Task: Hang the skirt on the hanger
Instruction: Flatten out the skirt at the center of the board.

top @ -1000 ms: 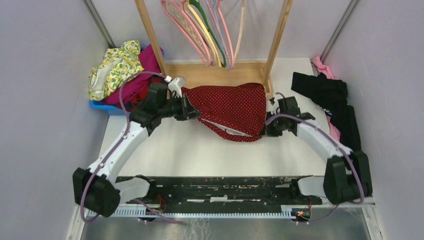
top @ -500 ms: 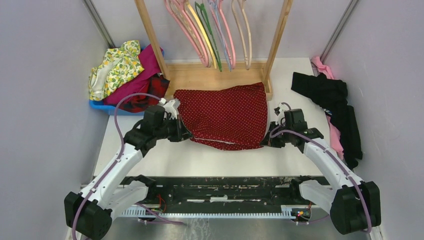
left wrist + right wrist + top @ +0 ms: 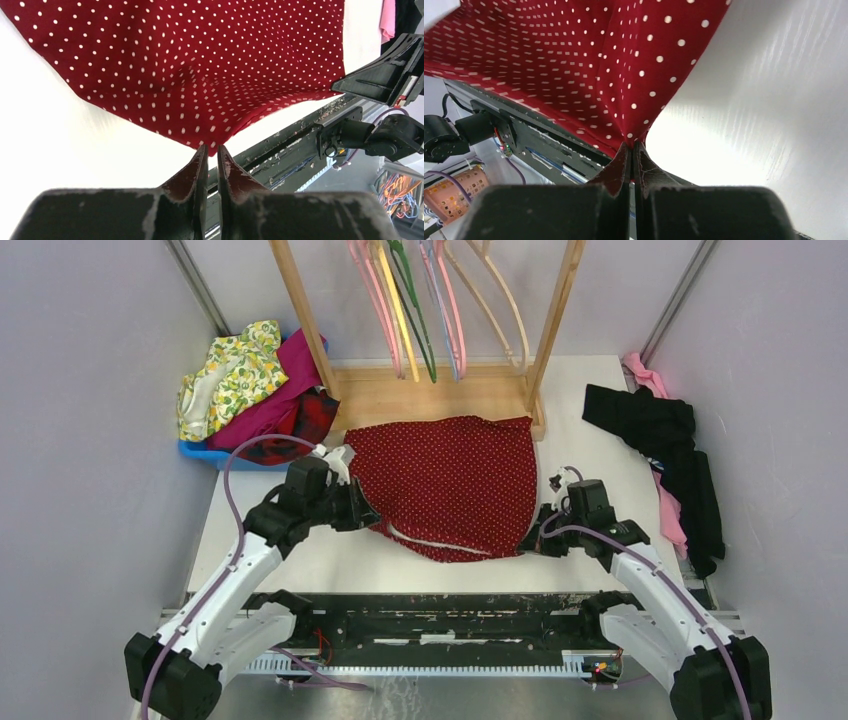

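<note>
- A dark-red skirt (image 3: pixel 445 480) with tiny white polka dots lies spread out in the middle of a white tabletop (image 3: pixel 440 575).
- The skirt has a plain fan shape. It is wider at the far edge and narrows to a curved near edge, where a thin pale line of lining shows.
- Its far edge touches the base of a wooden rack (image 3: pixel 440 395) at the back of the tabletop.
- The left claw (image 3: pixel 360 512) meets the skirt's near-left edge. The right claw (image 3: pixel 530 538) meets its near-right edge.
- From the left wrist, the left claw (image 3: pixel 210 150) is nearly closed, with only a thin slit between its fingers. The skirt (image 3: pixel 200 65) is drawn into a point between the tips, and creases fan out from there.
- From the right wrist, the right claw (image 3: pixel 631 147) is pressed closed on a pinch of the skirt (image 3: pixel 549 60). The cloth rises from it in 1 sharp fold.
- Several hangers hang from the rack in pink, yellow, green and pale wood. Among them is a very thin lilac-blue hanger (image 3: pixel 446 335), well apart from the skirt.
- A pile of clothes (image 3: pixel 245 380) sits at the far left, and a black garment (image 3: pixel 660 440) lies along the right side.
</note>
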Available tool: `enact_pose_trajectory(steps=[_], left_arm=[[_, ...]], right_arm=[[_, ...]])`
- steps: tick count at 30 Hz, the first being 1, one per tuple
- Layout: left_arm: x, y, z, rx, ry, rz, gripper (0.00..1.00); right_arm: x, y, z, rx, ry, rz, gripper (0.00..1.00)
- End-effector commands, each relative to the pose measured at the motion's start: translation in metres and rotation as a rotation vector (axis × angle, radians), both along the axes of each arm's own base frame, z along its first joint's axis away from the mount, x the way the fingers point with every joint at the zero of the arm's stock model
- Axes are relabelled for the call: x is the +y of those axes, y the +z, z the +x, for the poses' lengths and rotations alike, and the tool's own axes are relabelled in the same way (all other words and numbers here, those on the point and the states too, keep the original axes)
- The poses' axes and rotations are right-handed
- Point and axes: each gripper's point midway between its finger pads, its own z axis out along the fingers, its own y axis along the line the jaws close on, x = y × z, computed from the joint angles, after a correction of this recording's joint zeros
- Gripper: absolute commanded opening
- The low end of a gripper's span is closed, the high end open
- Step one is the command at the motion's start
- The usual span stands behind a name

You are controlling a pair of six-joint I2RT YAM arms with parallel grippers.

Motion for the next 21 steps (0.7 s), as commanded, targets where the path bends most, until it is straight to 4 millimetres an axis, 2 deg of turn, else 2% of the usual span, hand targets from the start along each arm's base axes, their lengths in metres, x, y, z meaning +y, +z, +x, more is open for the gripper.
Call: enact_pose_trajectory(steps=[1, 11, 12, 14, 16, 18, 21], left_arm=[[0.001, 0.015, -0.005, -0.006, 0.026, -0.020, 0.18], [0.006, 0.015, -0.011, 0.005, 0.052, -0.016, 0.23], [0.006, 0.016, -0.011, 0.003, 0.052, -0.019, 0.23], [0.004, 0.019, -0.010, -0.007, 0.051, -0.028, 0.24], [0.002, 0.023, -0.009, -0.022, 0.043, -0.032, 0.26], [-0.002, 0.027, -0.007, -0.034, 0.032, -0.037, 0.28], [-0.016, 0.031, -0.004, -0.049, 0.009, -0.056, 0.32]], right_arm=[[0.003, -0.008, -0.007, 0.032, -0.007, 0.010, 0.01], [0.016, -0.026, -0.021, 0.063, 0.012, 0.002, 0.03], [0.017, -0.026, -0.023, 0.064, 0.015, 0.003, 0.10], [0.016, -0.025, -0.027, 0.063, 0.016, -0.005, 0.31], [0.015, -0.014, -0.027, 0.039, 0.014, -0.007, 0.41], [0.011, 0.007, -0.022, -0.014, 0.011, -0.028, 0.50], [-0.001, 0.045, -0.005, -0.104, 0.005, -0.125, 0.52]])
